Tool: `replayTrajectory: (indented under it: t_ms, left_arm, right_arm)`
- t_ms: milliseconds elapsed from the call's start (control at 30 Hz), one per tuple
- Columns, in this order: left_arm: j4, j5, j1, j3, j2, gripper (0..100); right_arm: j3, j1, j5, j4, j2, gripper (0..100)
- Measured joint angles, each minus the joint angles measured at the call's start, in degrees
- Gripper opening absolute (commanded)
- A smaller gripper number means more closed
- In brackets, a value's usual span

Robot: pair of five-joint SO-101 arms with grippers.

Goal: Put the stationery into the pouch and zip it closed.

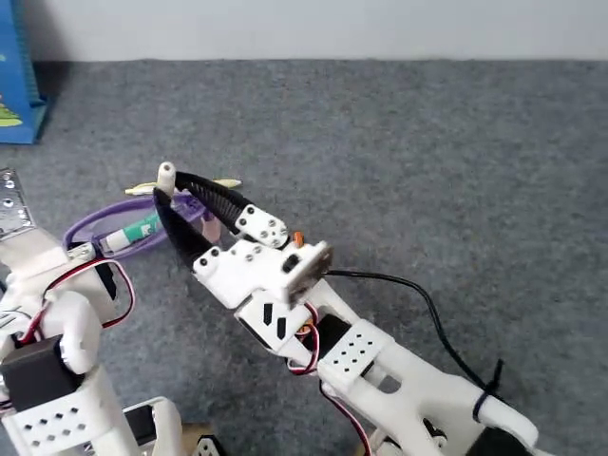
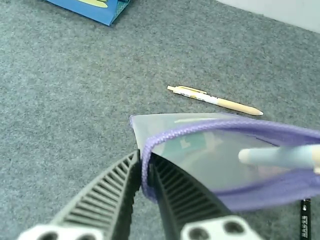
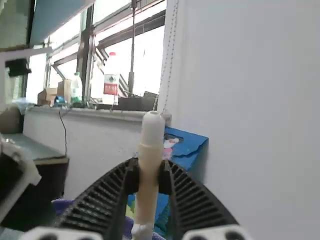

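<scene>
A translucent purple pouch (image 1: 95, 226) is held up over the grey carpet with its zip open. My left gripper (image 2: 143, 162) is shut on the pouch's (image 2: 220, 150) zipper edge at one end. A green-and-white pen (image 1: 133, 231) is inside the pouch; the pale tip (image 2: 280, 156) in the left wrist view belongs to the pen in my right gripper. My right gripper (image 1: 169, 193) hovers over the far side of the pouch, shut on a cream pen (image 1: 166, 175) held upright (image 3: 149, 150) between its jaws (image 3: 148, 174). Another cream pen (image 2: 215, 99) lies loose on the carpet beyond the pouch.
A blue box (image 1: 14, 85) stands at the far left edge of the carpet. A black pencil (image 2: 305, 220) lies beside the pouch. A black cable (image 1: 418, 294) trails from the right arm. Open carpet stretches to the right and back.
</scene>
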Motion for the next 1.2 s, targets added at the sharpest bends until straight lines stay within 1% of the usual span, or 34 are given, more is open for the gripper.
replayTrajectory:
  t_ms: [100, 167, 200, 300, 600, 667, 733, 867, 967, 1100, 1200]
  left_arm:
    - [0.00, 0.00, 0.00, 0.00, 0.00, 1]
    - [0.00, 0.00, 0.00, 0.00, 0.00, 1]
    - [0.00, 0.00, 0.00, 0.00, 0.00, 1]
    - [0.00, 0.00, 0.00, 0.00, 0.00, 1]
    - [0.00, 0.00, 0.00, 0.18, 0.00, 1]
    - [0.00, 0.00, 0.00, 0.18, 0.00, 1]
    - [0.00, 0.00, 0.00, 0.35, 0.00, 1]
    - [-0.09, 0.00, 0.00, 0.44, 0.00, 1]
    - [-0.09, 0.00, 0.00, 0.44, 0.00, 1]
    - [-0.09, 0.00, 0.00, 0.44, 0.00, 1]
    - [-0.09, 0.00, 0.00, 0.44, 0.00, 1]
  right_arm:
    - [0.00, -2.02, 4.66, 2.55, 0.00, 16.4]
    - [0.00, -2.64, 5.63, 5.10, -0.53, 22.5]
    - [0.00, -2.99, 5.80, 6.95, -1.32, 23.9]
    - [0.00, -4.13, 5.89, 13.71, -4.84, 22.4]
    - [0.18, -4.13, 5.54, 33.67, -20.84, 16.3]
    - [0.18, -2.99, 2.81, 40.44, -25.14, 16.2]
    - [0.18, -0.44, -1.49, 48.09, -28.66, 16.2]
    - [0.18, 7.91, -9.76, 63.91, -31.74, 15.8]
    - [0.18, 13.01, -12.13, 74.46, -31.47, 16.2]
    - [0.18, 15.03, -14.86, 85.80, -27.25, 16.2]
    - [0.18, 14.95, -17.14, 89.76, -21.63, 16.2]
